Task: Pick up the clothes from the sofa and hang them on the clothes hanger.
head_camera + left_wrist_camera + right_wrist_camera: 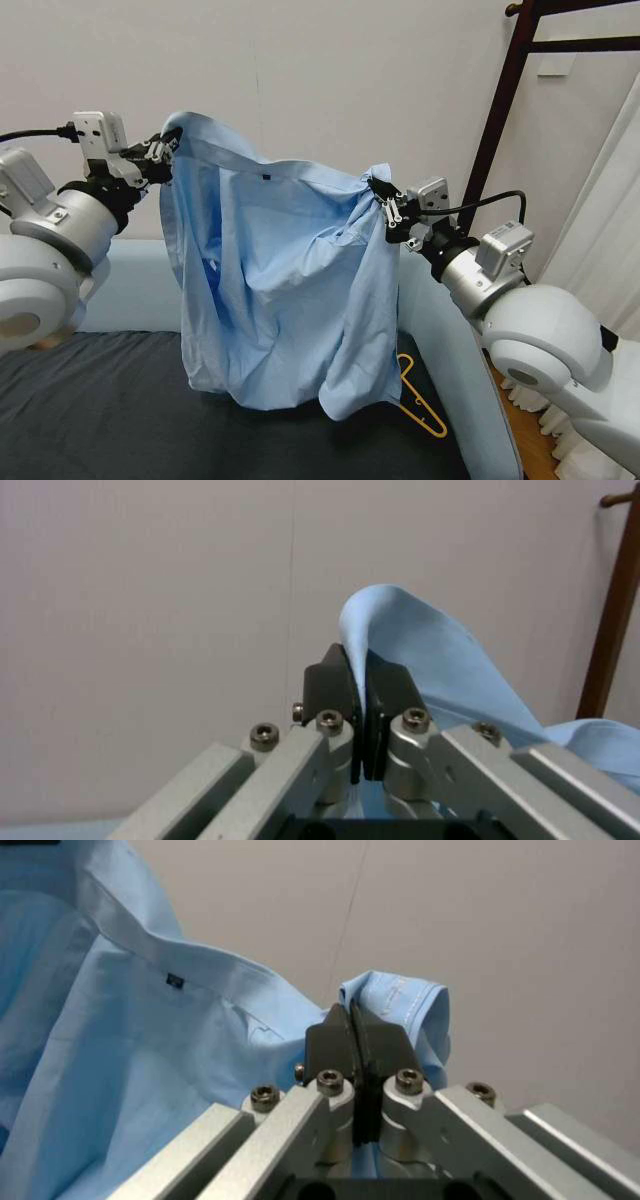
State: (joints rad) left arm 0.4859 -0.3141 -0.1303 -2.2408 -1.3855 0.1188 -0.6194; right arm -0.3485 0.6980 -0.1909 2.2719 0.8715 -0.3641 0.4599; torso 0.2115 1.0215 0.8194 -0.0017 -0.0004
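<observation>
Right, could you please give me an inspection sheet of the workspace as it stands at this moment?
Surface: sofa, dark grey seat, light blue arms.
Job's things: light blue shirt held up between both hands, hanging over the seat; yellow hanger lying on the seat by the sofa's right arm; dark wooden clothes stand at the right.
Clutter: nothing seen.
Hands: left hand shut on the shirt's top edge; right hand shut on a bunched fold of it.
Cables: left wrist cable and right wrist cable, both black.
Surroundings: plain wall behind; white curtain at the right.
</observation>
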